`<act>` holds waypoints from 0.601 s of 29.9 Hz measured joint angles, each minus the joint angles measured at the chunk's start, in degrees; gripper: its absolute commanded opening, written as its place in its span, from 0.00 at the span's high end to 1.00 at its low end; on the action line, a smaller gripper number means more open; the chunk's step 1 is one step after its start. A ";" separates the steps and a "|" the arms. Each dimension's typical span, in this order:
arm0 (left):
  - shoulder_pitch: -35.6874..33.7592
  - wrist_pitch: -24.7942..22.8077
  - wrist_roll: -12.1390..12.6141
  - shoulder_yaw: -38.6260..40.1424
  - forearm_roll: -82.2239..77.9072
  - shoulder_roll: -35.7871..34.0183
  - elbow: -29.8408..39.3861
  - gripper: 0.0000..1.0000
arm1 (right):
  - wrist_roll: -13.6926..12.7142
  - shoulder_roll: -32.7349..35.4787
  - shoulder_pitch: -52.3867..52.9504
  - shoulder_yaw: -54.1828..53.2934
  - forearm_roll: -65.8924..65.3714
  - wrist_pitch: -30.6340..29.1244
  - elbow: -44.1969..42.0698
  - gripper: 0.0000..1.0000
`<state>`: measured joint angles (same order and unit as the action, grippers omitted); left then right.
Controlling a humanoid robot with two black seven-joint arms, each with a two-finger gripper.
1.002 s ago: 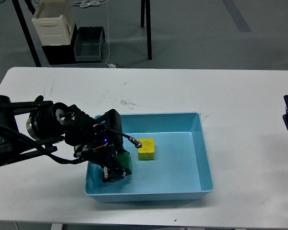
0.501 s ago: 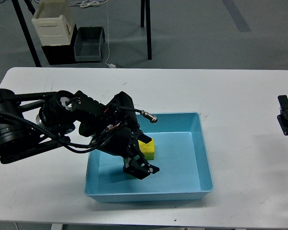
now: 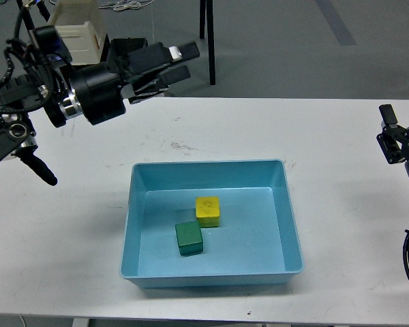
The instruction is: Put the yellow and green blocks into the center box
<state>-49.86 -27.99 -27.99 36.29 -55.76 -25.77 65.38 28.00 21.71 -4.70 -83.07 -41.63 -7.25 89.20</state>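
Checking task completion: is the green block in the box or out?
In. The green block rests on the blue box floor beside the yellow block.

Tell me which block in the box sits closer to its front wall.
The green block; the yellow block sits behind it, further toward the box's middle.

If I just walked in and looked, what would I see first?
You'd first spot the bright blue box in the middle of the white table, with a yellow block and a green block sitting inside it, corners nearly touching. Next you'd notice the big black left arm up high at the top left, its left gripper holding nothing, fingers pointing right.
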 measured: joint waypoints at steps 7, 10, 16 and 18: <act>14.55 0.00 0.00 11.93 16.73 0.30 0.31 0.00 | -1.12 -0.09 2.17 -0.13 19.03 -5.83 -0.24 0.00; 19.36 0.03 -0.01 13.60 27.33 0.40 0.84 0.00 | -2.18 -0.58 2.15 -0.30 25.51 -8.14 -0.44 0.00; 26.31 0.01 -0.01 13.19 48.52 0.42 1.97 0.00 | -3.94 -3.91 1.27 -0.42 35.85 -12.56 -0.53 0.00; 28.67 0.00 -0.01 13.00 54.04 0.44 2.11 0.00 | -5.66 -5.27 0.32 -0.35 38.41 -12.94 -0.64 0.00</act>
<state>-21.19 -27.99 -28.00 49.29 -1.72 -25.33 67.49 22.34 16.45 -4.38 -83.43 -3.22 -20.19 88.56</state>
